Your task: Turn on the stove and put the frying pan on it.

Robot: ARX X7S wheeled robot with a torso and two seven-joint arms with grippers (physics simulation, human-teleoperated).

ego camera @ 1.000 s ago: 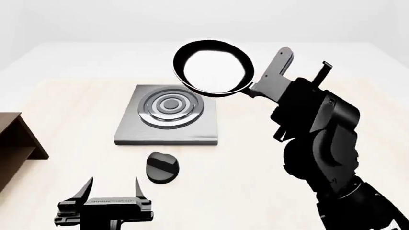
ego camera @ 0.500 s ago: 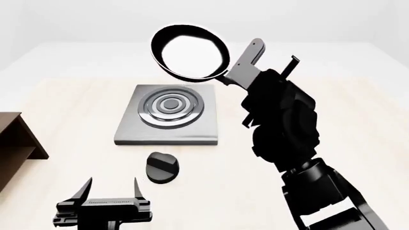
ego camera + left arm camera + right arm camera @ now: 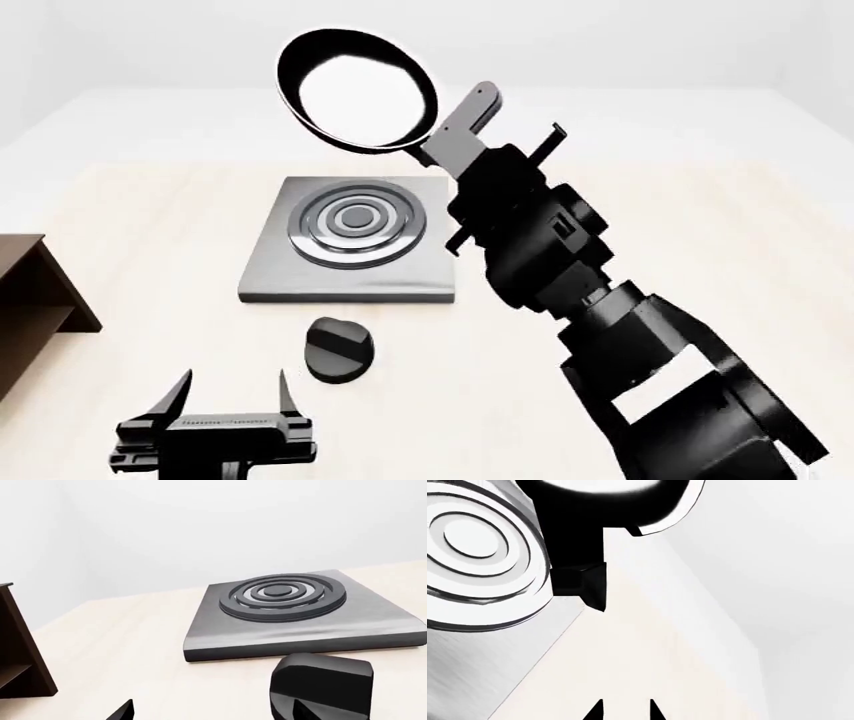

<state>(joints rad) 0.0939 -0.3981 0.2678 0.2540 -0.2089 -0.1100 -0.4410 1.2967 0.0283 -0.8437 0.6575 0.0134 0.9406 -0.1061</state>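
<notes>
Across the pale wooden tabletop (image 3: 160, 220), your right arm (image 3: 561, 260) dominates the head view, reaching up and forward from the lower right. At its end the right gripper (image 3: 447, 140) is clamped on the long black handle of the frying pan (image 3: 358, 90), which hangs in the air, tilted so its pale glossy inside faces you — above the far edge of the stove (image 3: 350, 240) and clear of it. That stove, a flat square dark-grey slab with raised concentric rings, lies flat on the table near the middle; the left wrist view shows its ring burner (image 3: 287, 594) bare. Just in front of the slab's near edge, apart from it, sits the small round black knob (image 3: 339, 348). At the left edge a dark brown wooden shelf (image 3: 34, 300) shows only in part. Low in the head view, your left gripper (image 3: 230, 395) hovers near the knob with its two fingers spread — nothing between them.
</notes>
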